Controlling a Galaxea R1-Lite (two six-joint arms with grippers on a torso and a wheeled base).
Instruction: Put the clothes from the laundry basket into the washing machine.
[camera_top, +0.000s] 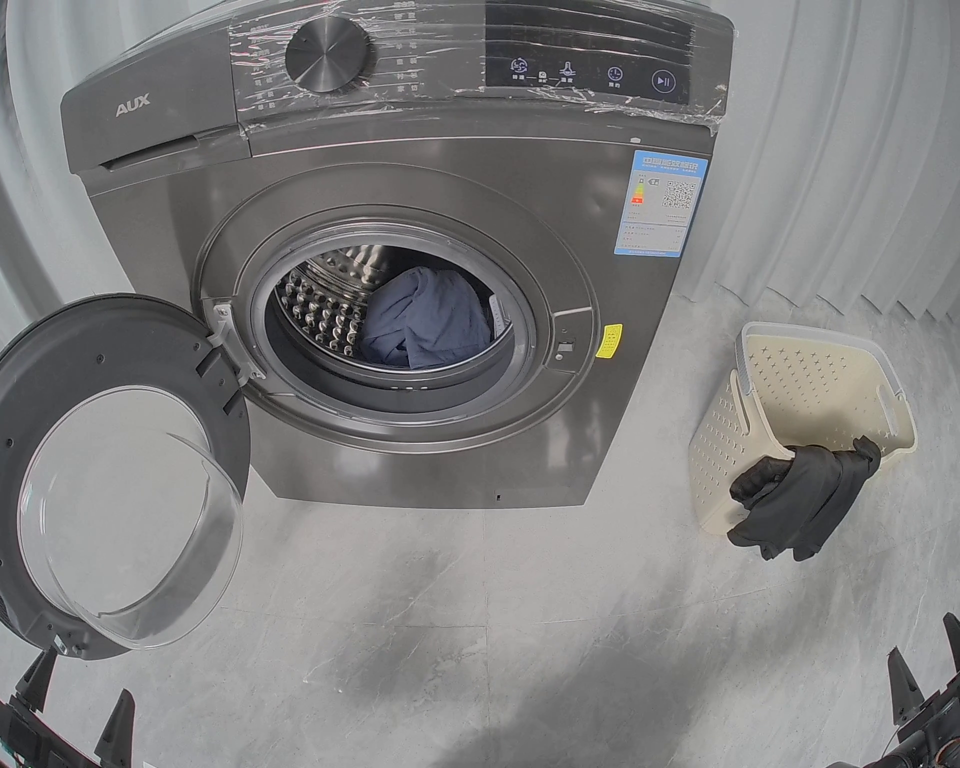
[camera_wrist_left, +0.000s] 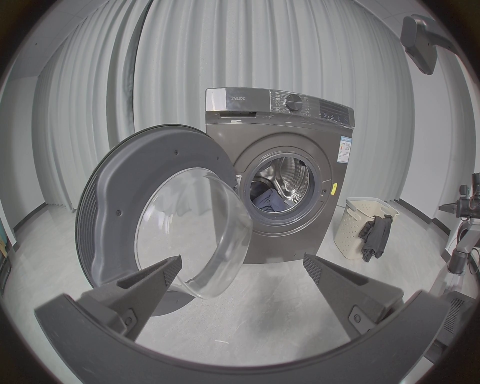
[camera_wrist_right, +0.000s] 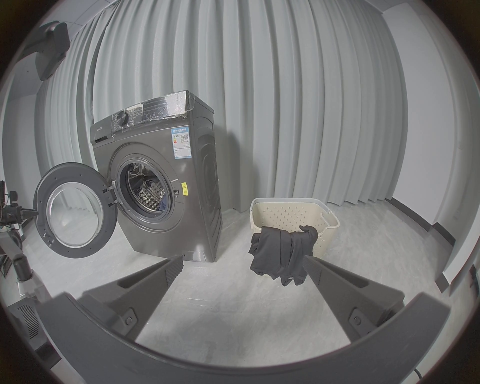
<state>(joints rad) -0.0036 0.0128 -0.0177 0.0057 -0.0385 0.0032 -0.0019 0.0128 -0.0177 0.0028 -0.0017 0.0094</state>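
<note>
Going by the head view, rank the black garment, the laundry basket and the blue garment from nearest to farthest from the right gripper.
1. black garment, draped over the laundry basket rim on the side facing the right gripper.
2. laundry basket, on the floor to the right of the washing machine.
3. blue garment, inside the machine, farthest.

Place: staged test room | grey curtains (camera_wrist_right: 310, 100) all round | film-wrapped washing machine (camera_top: 560, 260) | pale tiled floor (camera_top: 480, 620)
</note>
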